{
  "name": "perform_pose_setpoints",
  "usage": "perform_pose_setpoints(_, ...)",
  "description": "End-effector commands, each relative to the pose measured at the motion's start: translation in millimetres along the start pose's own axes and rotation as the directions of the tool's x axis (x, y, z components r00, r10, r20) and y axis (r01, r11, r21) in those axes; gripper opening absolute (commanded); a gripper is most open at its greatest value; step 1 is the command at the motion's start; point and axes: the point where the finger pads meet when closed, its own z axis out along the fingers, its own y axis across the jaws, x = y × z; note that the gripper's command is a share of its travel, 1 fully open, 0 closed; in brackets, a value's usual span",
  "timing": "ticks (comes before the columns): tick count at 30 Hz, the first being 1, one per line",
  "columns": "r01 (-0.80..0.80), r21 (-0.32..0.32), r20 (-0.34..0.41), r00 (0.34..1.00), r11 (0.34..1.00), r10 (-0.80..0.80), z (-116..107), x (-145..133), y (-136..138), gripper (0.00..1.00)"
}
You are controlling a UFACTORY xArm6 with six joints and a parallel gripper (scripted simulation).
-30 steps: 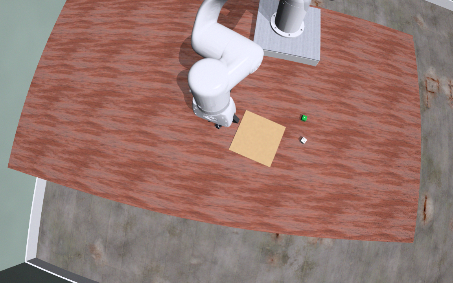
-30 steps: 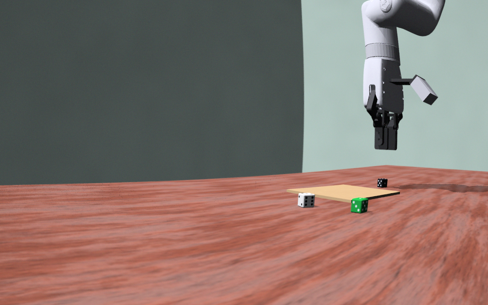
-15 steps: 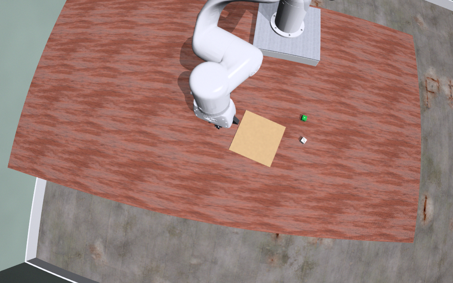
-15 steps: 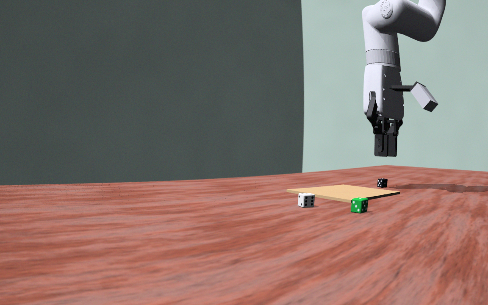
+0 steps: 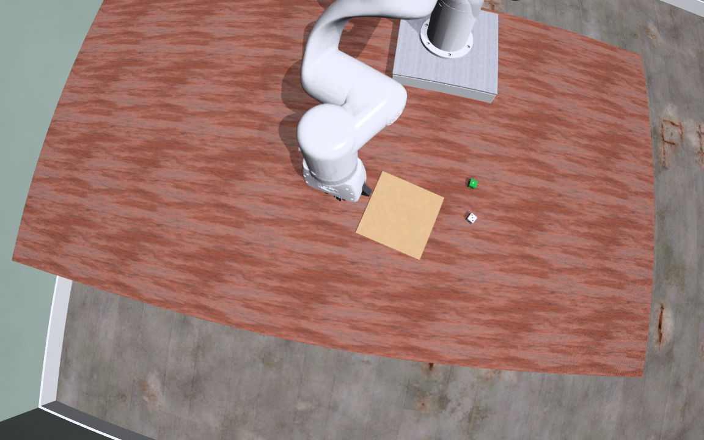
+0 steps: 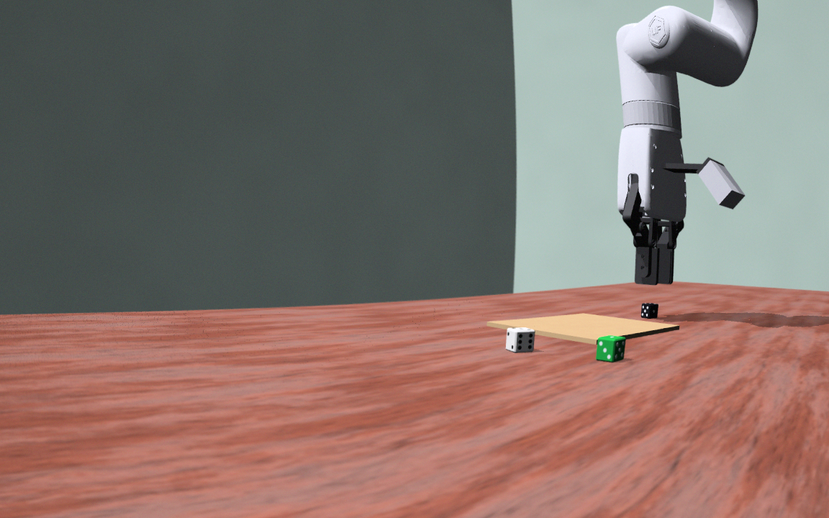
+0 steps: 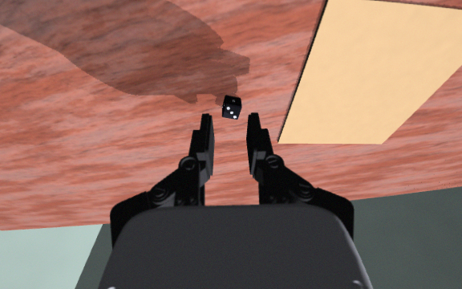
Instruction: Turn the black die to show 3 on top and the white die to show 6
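Gripper (image 6: 653, 278) hanging above the table (image 6: 211, 399), fingers pointing straight down, partly closed with a narrow gap between them and nothing held. Directly below, in the exterior view, black die (image 6: 648, 310) resting on the table just off the far edge of the mat (image 6: 572, 325), not on it. In the wrist view, black die (image 7: 231, 107) seen just beyond the fingertips, lined up with the gap between them, three white pips on the face turned toward the camera (top face too small to read with confidence). Clear air between fingertips and die in the exterior view; no contact.

Tan mat (image 5: 399, 214) lying flat on the reddish wood table (image 5: 179, 191), square, rotated a little against the table's edges. White die (image 5: 471, 217) and green die (image 5: 472, 183) both off the mat, on the side away from the gripper, near each other but apart, neither touching the mat in the top view. From the exterior view, white die (image 6: 519, 339) showing dark pips on two side faces, green die (image 6: 610, 348) showing white pips on its sides. Black die hidden under the wrist in the top view.

White arm (image 5: 343, 98) bent over from a grey base plate (image 5: 486, 87) at the table's far side, its shadow falling on the wood beside the black die.
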Motion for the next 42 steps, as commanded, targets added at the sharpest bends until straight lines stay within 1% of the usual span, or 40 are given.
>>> perform_pose_setpoints(1, 0.000, 0.001, 0.004, 1.000, 1.000, 0.000, 4.0, -1.8, -0.3, 0.31)
perform_pose_setpoints(16, 0.000, 0.001, 0.004, 1.000, 1.000, 0.000, 15.4, -1.9, -0.1, 0.31)
perform_pose_setpoints(42, 0.000, 0.001, 0.004, 1.000, 1.000, 0.000, 16.1, -1.9, -0.1, 0.31)
